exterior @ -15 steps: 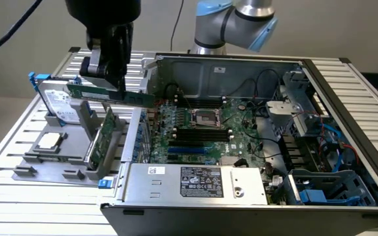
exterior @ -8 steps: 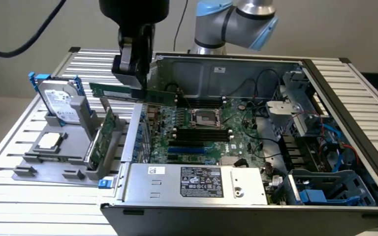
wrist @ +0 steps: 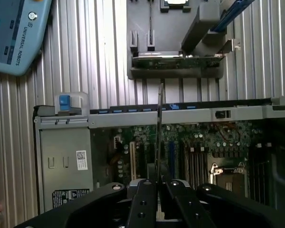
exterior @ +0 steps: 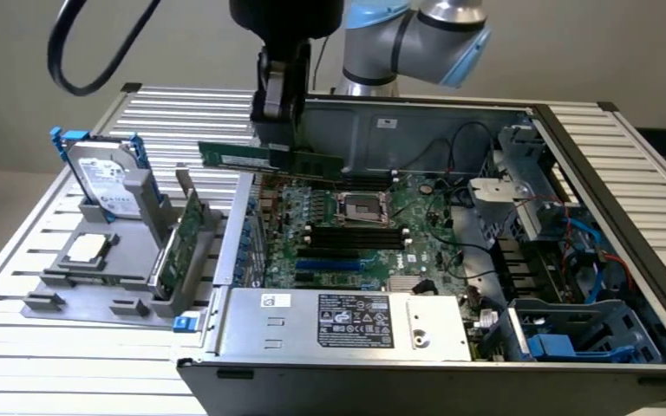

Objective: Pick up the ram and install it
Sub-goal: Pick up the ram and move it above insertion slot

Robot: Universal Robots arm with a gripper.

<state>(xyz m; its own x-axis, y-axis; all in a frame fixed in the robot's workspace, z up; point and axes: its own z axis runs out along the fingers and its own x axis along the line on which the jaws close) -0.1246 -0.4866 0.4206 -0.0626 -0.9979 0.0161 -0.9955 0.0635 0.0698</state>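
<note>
The ram (exterior: 235,154) is a long, thin green stick hanging level in the air above the left rim of the open computer case (exterior: 610,225). My gripper (exterior: 280,139) comes down from above and is shut on the ram near its middle. In the wrist view the ram (wrist: 160,123) appears edge-on as a thin dark line running out from between the black fingers (wrist: 145,199) of the gripper (wrist: 157,184). The black memory slots (exterior: 356,236) on the motherboard (exterior: 426,247) lie lower and toward the exterior view's right of the stick.
A grey holder (exterior: 79,290) outside the case, on the exterior view's left, carries a hard drive (exterior: 107,178), a silver processor chip (exterior: 88,249) and a broader green card (exterior: 177,247). The power supply (exterior: 345,321) lies at the case's front, cables and drive bays at its right. A teach pendant (wrist: 14,33) lies on the slatted table.
</note>
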